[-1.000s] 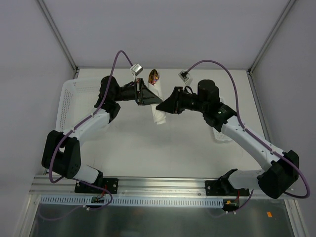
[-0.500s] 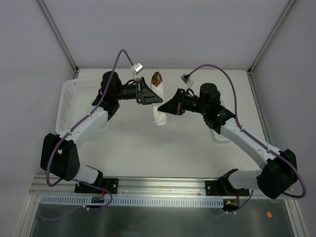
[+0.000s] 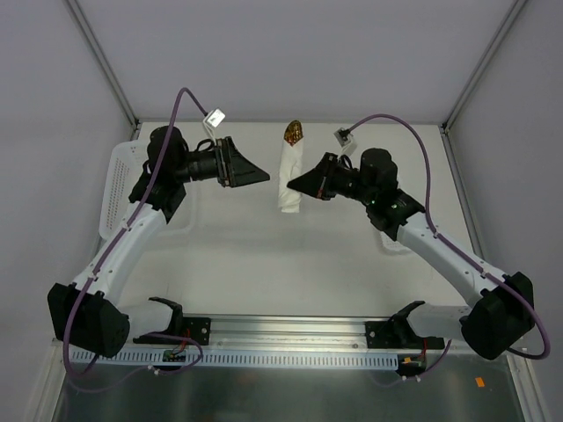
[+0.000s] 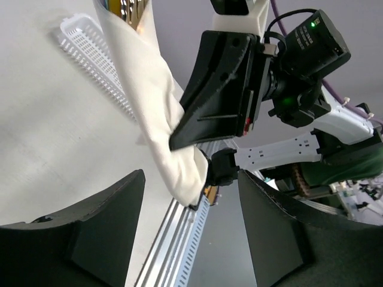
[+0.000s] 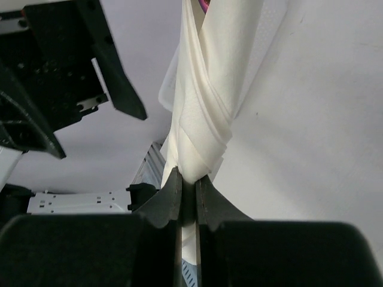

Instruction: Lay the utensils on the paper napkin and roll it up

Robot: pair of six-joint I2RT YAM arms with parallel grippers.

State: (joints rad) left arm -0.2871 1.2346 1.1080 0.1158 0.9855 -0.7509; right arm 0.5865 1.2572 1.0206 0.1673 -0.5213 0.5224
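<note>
Your right gripper [image 3: 292, 186] is clamped tight on the lower part of the rolled white paper napkin [image 3: 288, 167], near the white table's [image 3: 264, 264] 12 o'clock edge. The shiny gold spoon bowl [image 3: 293, 133] pokes from its 12 o'clock end. Your left gripper [image 3: 262, 178], jaws spread wide and holding nothing, sits at the roll's 9 o'clock.

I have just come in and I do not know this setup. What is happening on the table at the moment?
The robot is wrapping utensils in a paper napkin. The napkin is already rolled into a tube, and the right fingers are shut on it close to its near end. The gold bowl of the spoon sticks out of the far end. The left fingers stand open, apart from the roll, on its left. The fork's tines show in the open far end.
</note>
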